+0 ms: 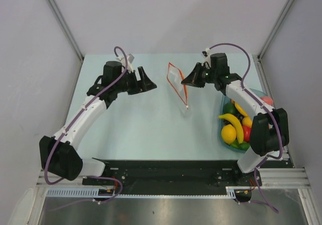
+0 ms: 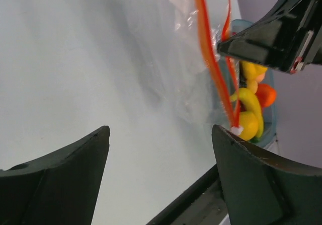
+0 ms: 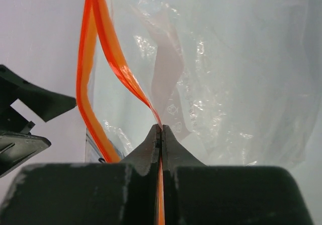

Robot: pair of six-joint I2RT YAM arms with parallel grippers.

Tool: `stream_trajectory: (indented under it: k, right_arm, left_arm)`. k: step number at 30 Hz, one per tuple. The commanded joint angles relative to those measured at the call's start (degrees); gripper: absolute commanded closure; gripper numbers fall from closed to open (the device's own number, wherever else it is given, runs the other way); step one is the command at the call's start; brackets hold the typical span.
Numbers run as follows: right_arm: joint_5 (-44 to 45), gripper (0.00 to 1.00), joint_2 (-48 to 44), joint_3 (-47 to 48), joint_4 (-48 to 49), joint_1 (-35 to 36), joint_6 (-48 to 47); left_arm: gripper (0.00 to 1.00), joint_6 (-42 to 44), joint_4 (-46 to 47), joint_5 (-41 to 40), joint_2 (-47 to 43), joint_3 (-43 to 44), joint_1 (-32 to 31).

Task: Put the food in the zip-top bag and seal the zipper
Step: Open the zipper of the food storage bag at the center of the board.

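Note:
The clear zip-top bag (image 1: 177, 86) hangs above mid-table with its mouth gaping; its red-orange zipper (image 1: 174, 79) forms a loop. My right gripper (image 1: 184, 81) is shut on one side of the zipper (image 3: 121, 69), pinched between the fingertips, with the crinkly bag (image 3: 226, 84) hanging beyond. My left gripper (image 1: 152, 83) is open and empty, left of the bag; in the left wrist view the bag (image 2: 171, 64) and zipper (image 2: 211, 69) lie beyond its fingers (image 2: 241, 169). The food (image 1: 236, 127), with banana, yellow pepper, red and green pieces, sits in the teal tub (image 1: 221, 129) at right.
The teal tub and the food also show in the left wrist view (image 2: 251, 119), behind the bag. Grey walls enclose the table on three sides. A black rail (image 1: 166, 169) runs along the near edge.

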Motion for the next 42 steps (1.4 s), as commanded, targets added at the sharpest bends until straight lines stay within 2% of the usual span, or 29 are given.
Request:
stream_trajectory:
  k: [1,7,12,15,17,18,20,21,25,26,27,29,31,35,41,42]
  right_arm:
    - [-1.2,1.00,-1.0,0.2,5.7,3.3,2.2]
    - [-0.7,1.00,0.0,0.2,7.0,5.3,5.2]
    - [0.0,1.00,-0.7,0.2,10.0,6.9,6.7]
    - [0.0,1.00,-1.0,0.2,11.1,7.2,7.8]
    - [0.0,1.00,-1.4,0.2,10.8,6.8,7.4]
    - [0.2,1.00,-1.7,0.2,10.3,6.5,7.1]
    - [0.2,1.00,-2.6,0.1,7.5,4.9,5.3]
    - [0.1,1.00,-2.9,0.1,6.1,4.2,4.1]
    - [-0.6,1.00,-2.8,0.1,-6.7,-0.9,-6.7]
    - [-0.8,1.00,-2.2,0.1,-8.5,-1.4,-9.3]
    - [-0.8,1.00,-1.8,0.1,-10.4,-1.8,-14.2]
    - [-1.8,1.00,0.6,0.1,-13.5,-2.7,-18.3]
    - [-1.8,1.00,2.2,0.1,-14.5,-2.9,-21.9]
    - [-4.3,1.00,5.4,0.2,-12.7,-2.9,-24.2]
    - [-6.2,1.00,4.1,0.2,-10.5,-0.3,-26.8]
    - [-6.3,1.00,3.0,0.2,-10.5,-0.1,-26.9]
  left_arm:
    - [0.12,-5.7,3.0,-0.7,1.8,3.3,-1.2]
    - [0.13,-6.0,2.2,-5.9,8.5,9.4,-4.8]
    - [0.16,-8.5,2.2,-5.8,11.8,9.4,-7.9]
    - [0.21,-9.0,1.0,-4.5,13.7,9.0,-8.3]
    - [0.40,-7.8,0.3,-4.3,13.7,9.0,-7.5]
    - [0.66,-6.1,-0.7,-3.8,13.4,9.1,-7.0]
    - [0.94,-2.3,-4.1,-4.5,11.2,9.4,-5.1]
    - [1.00,-1.1,-5.5,-5.6,10.2,9.7,-4.2]
    - [1.00,6.2,-15.5,-4.5,6.9,11.1,0.8]
    - [1.00,9.6,-19.7,-4.8,6.4,11.2,1.0]
    - [1.00,11.5,-21.4,-5.3,5.4,10.7,1.1]
    - [1.00,14.4,-24.5,-5.4,4.3,9.7,1.1]
    - [1.00,15.3,-25.0,-2.5,3.5,8.0,1.1]
    - [1.00,11.1,-21.1,2.2,4.0,5.2,0.9]
    - [1.00,10.0,-18.3,6.4,11.4,7.5,-1.1]
    - [0.92,9.9,-18.4,6.7,12.1,8.8,-1.1]
